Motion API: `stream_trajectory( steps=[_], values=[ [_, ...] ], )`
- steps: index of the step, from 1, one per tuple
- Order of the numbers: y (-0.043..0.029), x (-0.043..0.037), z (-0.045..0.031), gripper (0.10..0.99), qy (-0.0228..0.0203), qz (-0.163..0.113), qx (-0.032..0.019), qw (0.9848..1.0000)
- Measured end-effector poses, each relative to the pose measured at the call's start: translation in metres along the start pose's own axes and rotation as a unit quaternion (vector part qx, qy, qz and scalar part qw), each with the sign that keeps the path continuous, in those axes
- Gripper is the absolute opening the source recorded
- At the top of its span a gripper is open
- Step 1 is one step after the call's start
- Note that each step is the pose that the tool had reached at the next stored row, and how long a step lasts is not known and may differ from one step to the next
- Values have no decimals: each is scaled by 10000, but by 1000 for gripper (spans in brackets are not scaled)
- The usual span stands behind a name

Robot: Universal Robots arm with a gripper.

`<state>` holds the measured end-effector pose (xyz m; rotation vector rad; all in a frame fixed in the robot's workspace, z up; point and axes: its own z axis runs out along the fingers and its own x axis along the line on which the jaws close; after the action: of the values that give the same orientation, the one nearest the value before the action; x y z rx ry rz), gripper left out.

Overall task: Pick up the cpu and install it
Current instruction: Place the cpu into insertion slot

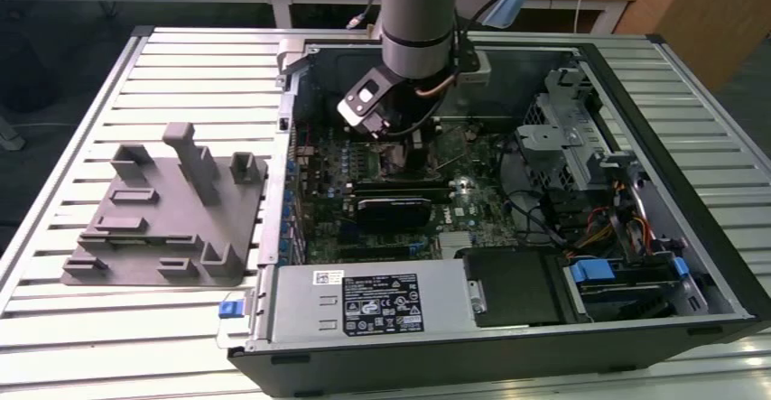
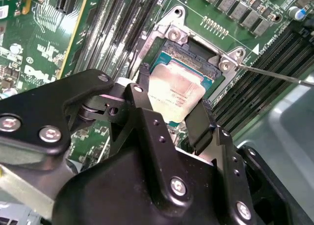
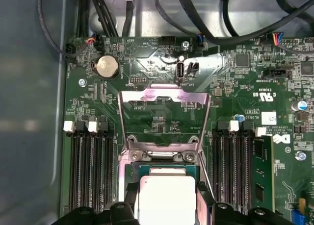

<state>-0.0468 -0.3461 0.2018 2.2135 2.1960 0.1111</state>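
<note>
The arm (image 1: 416,21) reaches down into the open computer case (image 1: 361,302), which lies on the slatted counter (image 1: 181,66). In the second wrist view the black jaws are closed on two opposite edges of the cpu (image 2: 177,93) and hold it flat at the socket (image 2: 194,51) on the green board (image 2: 44,48). I cannot tell if it is fully seated. In the first wrist view the metal cover (image 3: 164,95) of the socket stands lifted. A grey block (image 1: 169,210) lies on the counter beside the case.

The cpu (image 2: 179,95) has a silvery-white top with faint dark print. The motherboard (image 3: 162,117) around it is green with fine pale lines. The gripper (image 2: 172,106) over the motherboard is black. Well apart from the motherboard, the fixture block (image 1: 169,210) is plain grey.
</note>
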Motion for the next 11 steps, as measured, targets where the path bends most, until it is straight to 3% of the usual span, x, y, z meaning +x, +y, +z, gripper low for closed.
stream_trajectory(
  steps=[11],
  values=[
    [-22, 8, 75, 541, -1, 0, 2, 10000]
  ],
)
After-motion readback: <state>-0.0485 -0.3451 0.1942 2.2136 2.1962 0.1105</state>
